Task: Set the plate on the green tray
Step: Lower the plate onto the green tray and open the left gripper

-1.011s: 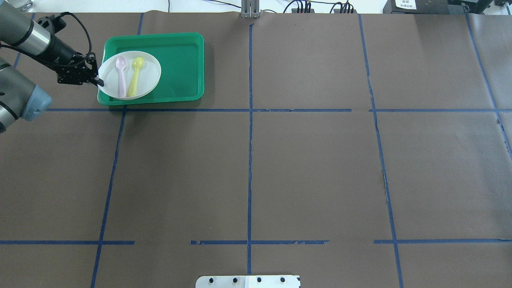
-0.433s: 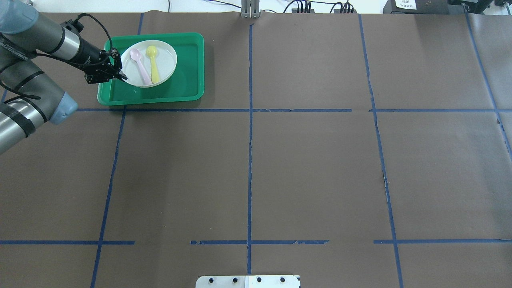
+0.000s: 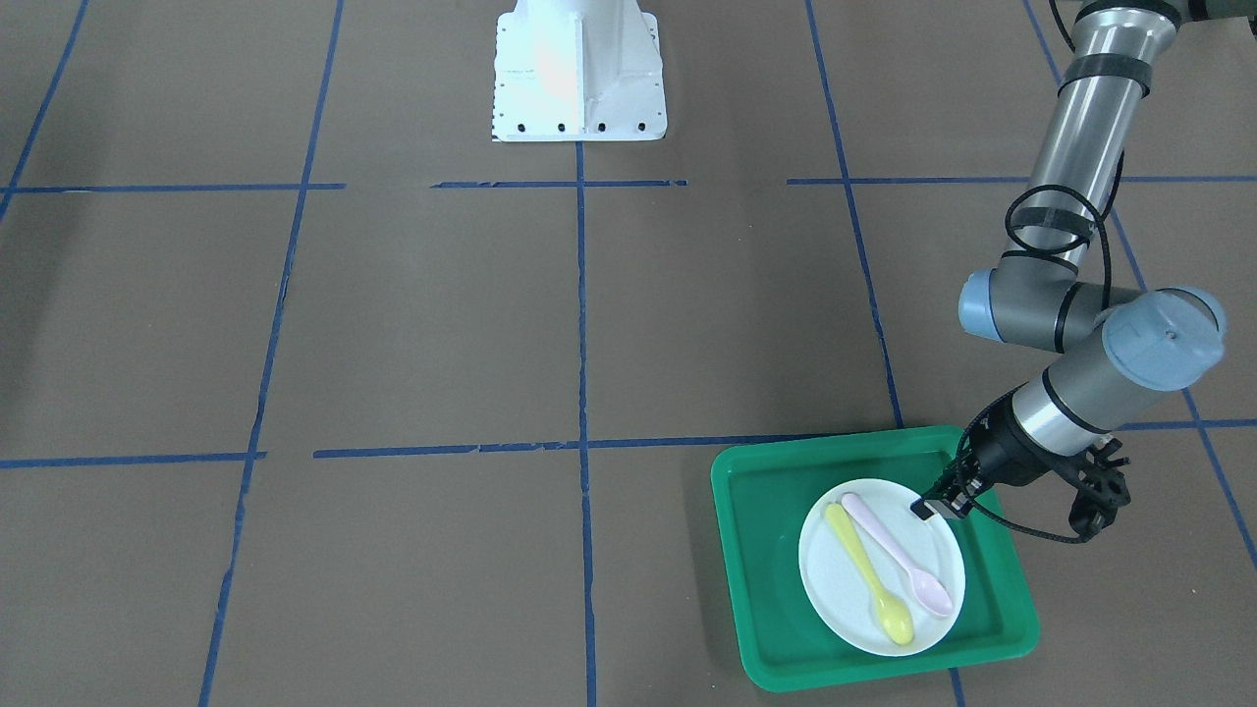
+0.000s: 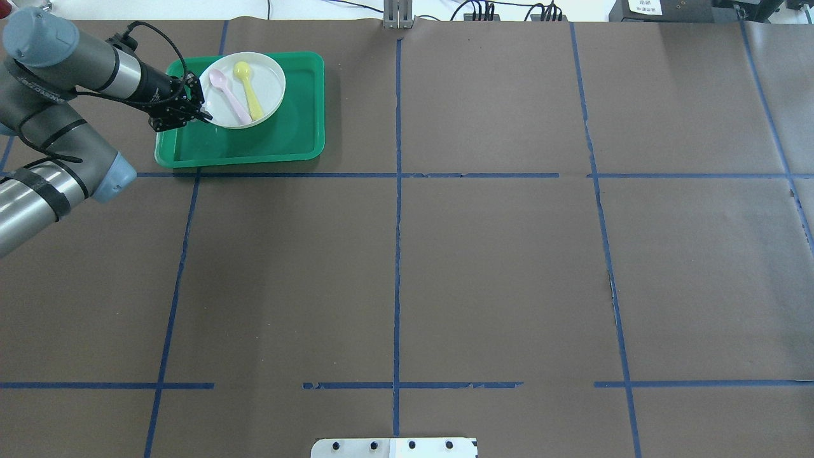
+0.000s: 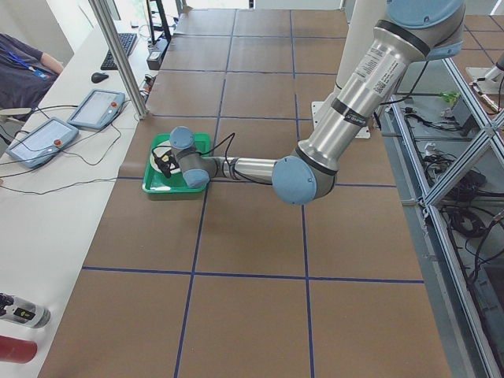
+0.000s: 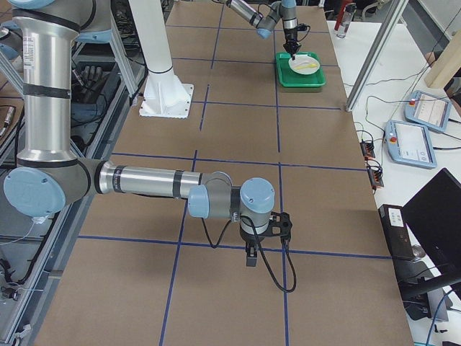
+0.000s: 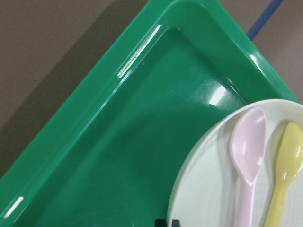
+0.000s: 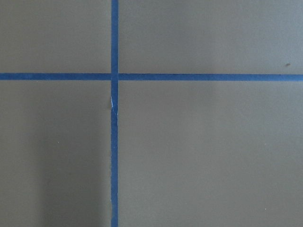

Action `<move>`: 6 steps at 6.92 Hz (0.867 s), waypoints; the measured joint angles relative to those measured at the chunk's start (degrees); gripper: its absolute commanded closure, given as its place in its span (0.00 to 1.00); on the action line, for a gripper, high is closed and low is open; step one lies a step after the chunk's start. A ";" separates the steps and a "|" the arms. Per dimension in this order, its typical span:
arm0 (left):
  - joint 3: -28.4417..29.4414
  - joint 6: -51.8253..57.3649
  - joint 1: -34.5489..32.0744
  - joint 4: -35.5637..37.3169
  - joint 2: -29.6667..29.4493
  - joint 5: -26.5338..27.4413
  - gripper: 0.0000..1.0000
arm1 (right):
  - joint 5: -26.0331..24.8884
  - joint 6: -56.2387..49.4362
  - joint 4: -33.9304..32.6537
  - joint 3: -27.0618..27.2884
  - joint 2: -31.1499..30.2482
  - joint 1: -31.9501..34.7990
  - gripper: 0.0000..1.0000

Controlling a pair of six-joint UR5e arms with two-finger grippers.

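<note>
Two spoons (image 4: 242, 71) loose on plate (image 4: 270, 89) — left gripper (image 4: 202, 116) jaws clamped on its rim, seemingly above green tray (image 4: 299, 127); tilted release spills them. Right gripper (image 6: 250, 258) — empty.

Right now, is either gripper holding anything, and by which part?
The left gripper pinches the plate by its rim, at the edge nearest the arm, over the green tray. Nothing shows at the right gripper.

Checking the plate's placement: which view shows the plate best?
Exterior front-facing: the whole plate shows large against the green tray. Overhead shows it whole but smaller; the left wrist view crops it; exterior right shows it tiny; exterior left mostly hides it; right wrist misses it.
</note>
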 measured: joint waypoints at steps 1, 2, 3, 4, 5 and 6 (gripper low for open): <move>-0.90 2.78 0.03 -0.20 0.94 -0.17 0.00 | 0.00 0.04 -0.02 0.00 0.00 0.00 0.00; -2.15 5.92 0.03 -0.30 2.30 -0.63 0.00 | 0.00 0.06 -0.04 0.00 0.00 0.00 0.00; -3.30 8.08 -0.02 -0.37 3.32 -1.30 0.00 | 0.00 0.05 -0.02 0.00 0.00 0.00 0.00; -4.87 9.97 -0.13 -0.39 4.23 -1.62 0.00 | 0.00 0.03 -0.01 0.00 0.00 0.00 0.00; -7.17 11.26 -0.49 -0.25 5.21 -2.21 0.00 | 0.00 0.04 -0.01 0.00 0.00 0.00 0.00; -9.96 12.27 -1.67 0.60 6.18 -4.05 0.00 | 0.00 0.06 0.02 0.00 0.00 0.00 0.00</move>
